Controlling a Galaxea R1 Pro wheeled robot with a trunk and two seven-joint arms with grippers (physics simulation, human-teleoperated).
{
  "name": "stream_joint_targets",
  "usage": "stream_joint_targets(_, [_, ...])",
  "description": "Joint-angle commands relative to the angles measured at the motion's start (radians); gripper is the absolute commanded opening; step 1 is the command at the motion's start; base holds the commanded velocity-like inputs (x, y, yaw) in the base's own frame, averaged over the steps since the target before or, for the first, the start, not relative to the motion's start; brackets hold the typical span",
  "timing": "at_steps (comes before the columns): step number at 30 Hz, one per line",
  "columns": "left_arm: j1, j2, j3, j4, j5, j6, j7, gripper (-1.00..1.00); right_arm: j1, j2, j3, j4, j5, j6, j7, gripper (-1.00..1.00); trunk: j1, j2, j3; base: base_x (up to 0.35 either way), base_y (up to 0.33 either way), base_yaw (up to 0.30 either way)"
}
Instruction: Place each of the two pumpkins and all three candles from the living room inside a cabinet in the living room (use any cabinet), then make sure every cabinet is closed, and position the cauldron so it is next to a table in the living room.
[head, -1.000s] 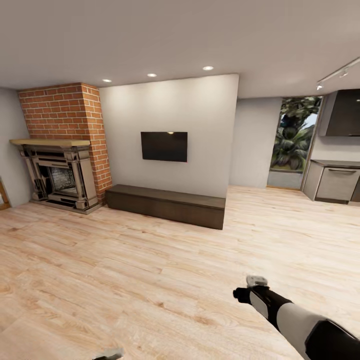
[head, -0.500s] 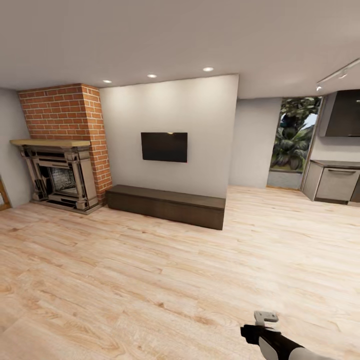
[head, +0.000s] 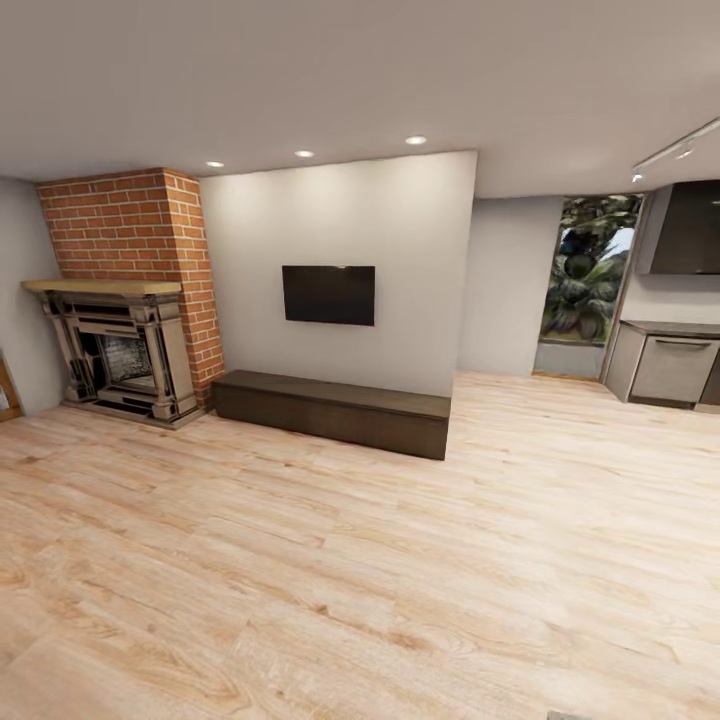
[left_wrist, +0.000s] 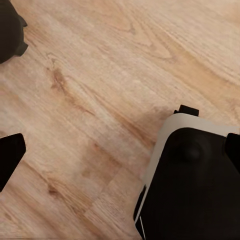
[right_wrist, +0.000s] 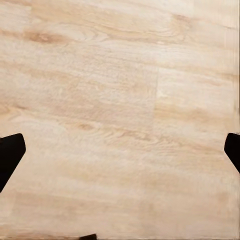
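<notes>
- The long low dark-brown wooden cabinet (head: 335, 410) stands against the white wall, panels closed, directly under the black wall-mounted TV (head: 328, 293).
- Red-brick fireplace (head: 125, 300) stands just beside the cabinet's end.
- Left gripper (left_wrist: 120, 150) and right gripper (right_wrist: 120, 150) both hang spread and empty over light wood plank floor (head: 300, 560).

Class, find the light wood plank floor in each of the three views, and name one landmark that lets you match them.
Head view: the plank floor covers the lower half, in front of the cabinet.
Left wrist view: floor beside a black-and-white robot part.
Right wrist view: floor between the dark fingertips of the right gripper.
Shared landmark: the pale boards' grain and seams.
</notes>
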Motion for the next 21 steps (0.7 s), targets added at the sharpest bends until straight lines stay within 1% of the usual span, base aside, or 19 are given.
stream_joint_targets(1, [0.008,0.001,-0.009,0.003,0.009,-0.007,0.004,1.0,0.014,0.001,0.009,0.004,-0.006,-0.011,-0.001,1.0,0.0,-0.001,0.0,0.0,0.0,0.0])
stream_joint_targets(4, [0.036,0.002,-0.01,0.011,0.009,-0.028,0.003,1.0,0.053,0.0,0.008,0.008,-0.006,-0.026,-0.001,1.0,0.0,-0.001,0.0,0.0,0.0,0.0])
stream_joint_targets(7, [0.058,0.006,-0.011,0.012,0.009,-0.035,0.001,1.0,0.074,0.0,0.009,0.013,-0.006,-0.03,-0.002,1.0,0.0,-0.001,0.0,0.0,0.0,0.0])
stream_joint_targets(9, [0.067,0.008,-0.011,0.013,0.009,-0.036,-0.026,1.0,0.088,0.0,0.009,0.015,-0.006,-0.03,-0.002,1.0,0.0,-0.001,0.0,0.0,0.0,0.0])
stream_joint_targets(10, [0.075,0.009,-0.011,0.013,0.01,-0.035,-0.064,1.0,0.1,0.002,0.009,0.016,-0.005,-0.03,-0.002,1.0,0.0,-0.001,0.0,0.0,0.0,0.0])
stream_joint_targets(11, [0.079,0.01,-0.011,0.013,0.011,-0.035,-0.089,1.0,0.107,0.004,0.009,0.016,-0.005,-0.03,-0.002,1.0,0.0,-0.001,0.0,0.0,0.0,0.0])
stream_joint_targets(12, [0.081,0.011,-0.011,0.013,0.011,-0.035,-0.101,1.0,0.11,0.004,0.009,0.016,-0.005,-0.03,-0.002,1.0,0.0,-0.001,0.0,0.0,0.0,0.0])
stream_joint_targets(13, [0.085,0.017,-0.011,0.013,0.011,-0.034,-0.13,1.0,0.116,0.006,0.009,0.016,-0.005,-0.029,-0.001,1.0,0.0,-0.001,0.0,0.0,0.0,0.0])
stream_joint_targets(15, [0.088,0.024,-0.011,0.013,0.011,-0.035,-0.146,1.0,0.126,0.008,0.009,0.016,-0.004,-0.028,0.001,1.0,0.0,-0.001,0.0,0.0,0.0,0.0])
stream_joint_targets(17, [0.09,0.03,-0.011,0.013,0.012,-0.035,-0.158,1.0,0.152,0.01,0.009,0.015,-0.001,-0.027,0.004,1.0,0.0,-0.001,0.0,0.0,0.0,0.0])
stream_joint_targets(19, [0.09,0.032,-0.011,0.013,0.012,-0.035,-0.162,1.0,0.176,0.011,0.009,0.015,0.01,-0.028,0.012,1.0,0.0,-0.001,0.0,0.0,0.0,0.0])
stream_joint_targets(21, [0.09,0.033,-0.011,0.013,0.012,-0.035,-0.163,1.0,0.194,0.008,0.008,0.015,0.027,-0.028,0.041,1.0,0.0,-0.001,0.0,0.0,0.0,0.0])
